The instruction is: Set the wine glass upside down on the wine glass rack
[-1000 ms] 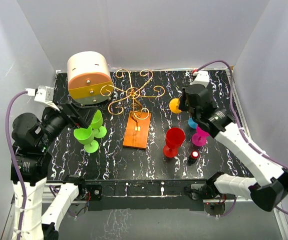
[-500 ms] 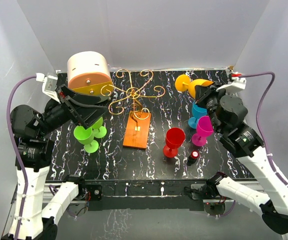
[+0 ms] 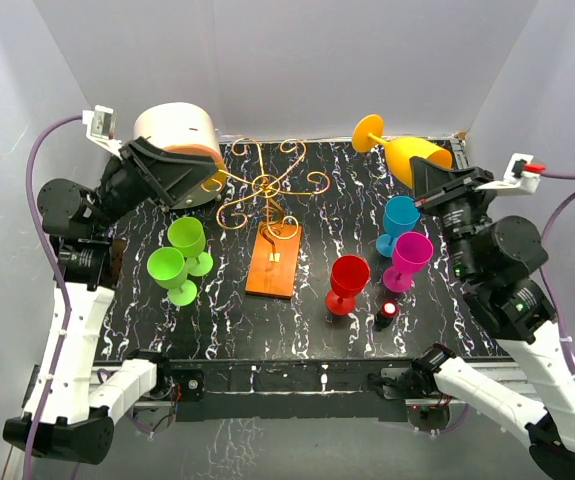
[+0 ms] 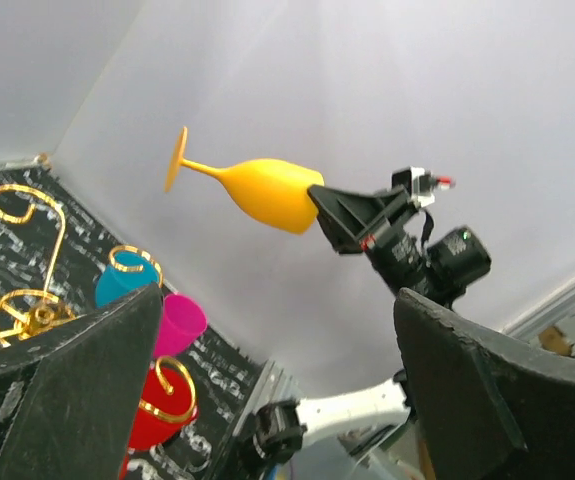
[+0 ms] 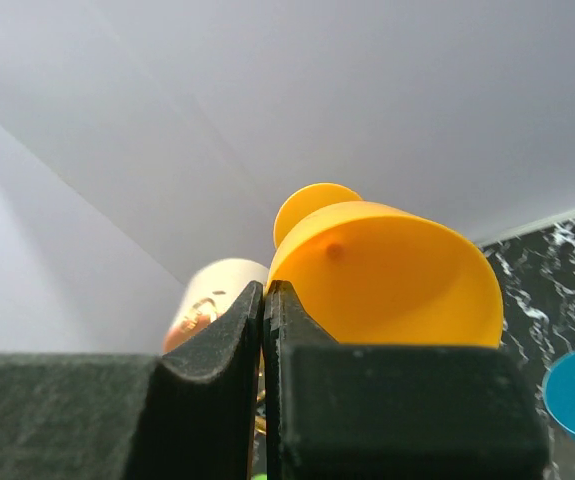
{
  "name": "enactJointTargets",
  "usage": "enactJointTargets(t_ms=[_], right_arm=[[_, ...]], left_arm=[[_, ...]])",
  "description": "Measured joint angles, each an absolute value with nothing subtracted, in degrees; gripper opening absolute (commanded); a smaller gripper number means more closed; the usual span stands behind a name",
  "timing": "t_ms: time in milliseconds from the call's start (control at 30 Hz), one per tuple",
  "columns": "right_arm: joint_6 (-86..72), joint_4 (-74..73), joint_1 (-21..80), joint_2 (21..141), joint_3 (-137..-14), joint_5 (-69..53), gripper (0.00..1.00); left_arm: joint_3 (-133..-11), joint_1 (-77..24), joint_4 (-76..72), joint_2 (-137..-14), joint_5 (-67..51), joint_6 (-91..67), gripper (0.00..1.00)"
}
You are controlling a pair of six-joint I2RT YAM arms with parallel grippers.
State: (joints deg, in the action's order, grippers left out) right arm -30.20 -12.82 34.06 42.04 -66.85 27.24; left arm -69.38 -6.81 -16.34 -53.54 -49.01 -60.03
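Quick update: in the last second my right tool (image 3: pixel 425 178) hauled the orange wine glass (image 3: pixel 407 152) off the worktop (image 3: pixel 217 310) and up over the back right corner. It's clenched on the bowl's rim, with the glass lying sideways and its foot aimed to the left. So pickup's done, I'd say, but it isn't flipped yet and it's well right of the wine glass rack (image 3: pixel 267 188). My left tool (image 3: pixel 199 180) swung up off the green glasses (image 3: pixel 179 258) toward the drum-shaped box (image 3: pixel 172 135), spread wide with nothing in it. In my right wrist view the fingers and bowl hide the rack, and I can't tell how deep the bite goes.
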Motion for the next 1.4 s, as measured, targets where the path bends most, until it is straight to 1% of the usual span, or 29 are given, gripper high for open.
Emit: enactJointTargets(t_ms=[100, 233, 333, 600, 667, 700, 733, 900, 1033, 1167, 1300, 1400], right_arm=[[-31.4, -10.3, 34.1, 40.8, -66.8, 26.3, 0.0], [-32.8, -6.0, 34.1, 39.4, -66.8, 24.1, 0.0], [-33.6, -4.1, 34.1, 39.4, -66.8, 22.7, 0.0], [-37.5, -1.9, 34.1, 40.6, -66.8, 20.9, 0.0], [-38.6, -1.5, 34.1, 41.4, -66.8, 20.6, 0.0], [-39.1, -1.4, 34.1, 41.8, -66.9, 20.3, 0.0], [-39.5, -1.4, 34.1, 42.2, -66.9, 20.1, 0.0], [-42.1, -1.2, 34.1, 43.7, -66.9, 19.3, 0.0], [-43.6, -1.2, 34.1, 44.1, -66.9, 18.4, 0.0], [-44.9, -0.7, 34.1, 43.8, -66.9, 16.9, 0.0], [-45.9, 1.1, 34.1, 43.1, -66.9, 14.9, 0.0], [-47.0, 2.7, 34.1, 42.7, -66.6, 13.8, 0.0]], left_arm=[[-69.2, -7.6, -22.0, -55.4, -46.0, -65.3, 0.97], [-69.5, -10.9, -25.6, -57.6, -42.5, -68.2, 0.97], [-70.1, -15.4, -26.4, -59.9, -39.6, -68.6, 0.97], [-71.2, -29.5, -29.3, -68.1, -30.0, -68.1, 0.91], [-71.6, -33.6, -30.0, -70.3, -26.2, -68.0, 0.92], [-72.1, -35.6, -29.8, -71.5, -24.1, -68.0, 0.96], [-73.0, -37.4, -29.5, -72.7, -22.1, -67.8, 0.98], [-79.7, -43.5, -25.5, -78.0, -12.3, -65.6, 0.99], [-80.5, -45.0, -26.0, -78.7, -6.4, -66.7, 0.98], [-80.4, -45.4, -28.7, -79.8, -3.3, -69.4, 0.91], [-82.6, -45.8, -29.1, -83.9, -2.8, -72.0, 0.82], [-83.3, -46.3, -29.6, -86.4, -2.7, -73.6, 0.73]])
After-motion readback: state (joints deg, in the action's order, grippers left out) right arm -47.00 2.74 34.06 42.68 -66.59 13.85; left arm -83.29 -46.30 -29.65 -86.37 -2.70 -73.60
